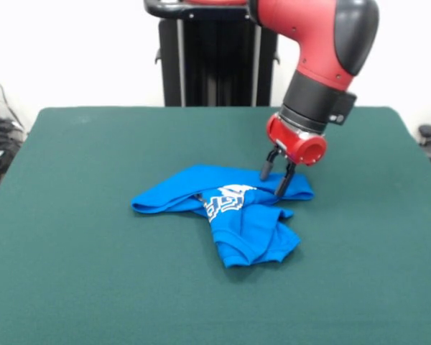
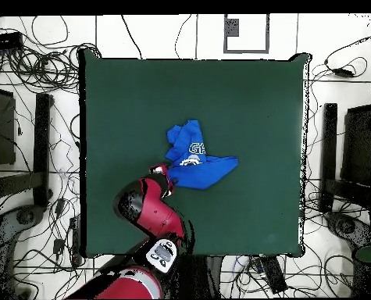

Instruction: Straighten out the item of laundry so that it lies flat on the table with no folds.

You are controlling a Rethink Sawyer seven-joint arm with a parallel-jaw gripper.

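- Front view shows my pincer [image 1: 276, 176] down low, right at the far right end of the blue laundry [image 1: 226, 212].
- Both of my dark fingers [image 1: 285, 181] are spread a little apart. Their tips are at the cloth edge, one on each side of a bit of it. I am not pinching it yet, I think.
- The laundry sits near the middle of the green table [image 1: 72, 251]. It is all bunched up. One long flap sticks out to the left and another lump is folded over toward the near side.
- In the overhead view, my red arm [image 2: 153, 211] reaches up from the bottom and meets the laundry [image 2: 197, 160] at its lower left corner.
- To do this step well, I think I should close on just one layer at the edge, not the whole lump.
- Then I should lift only a little and pull slowly away from the pile, so the folds slide open.
- If I grab too much, the whole thing may just drag along in a ball.
- White block letters [image 1: 226, 201] are printed on the cloth. They are folded and wrinkled, so I cannot read them. No tag or brand can be made out.
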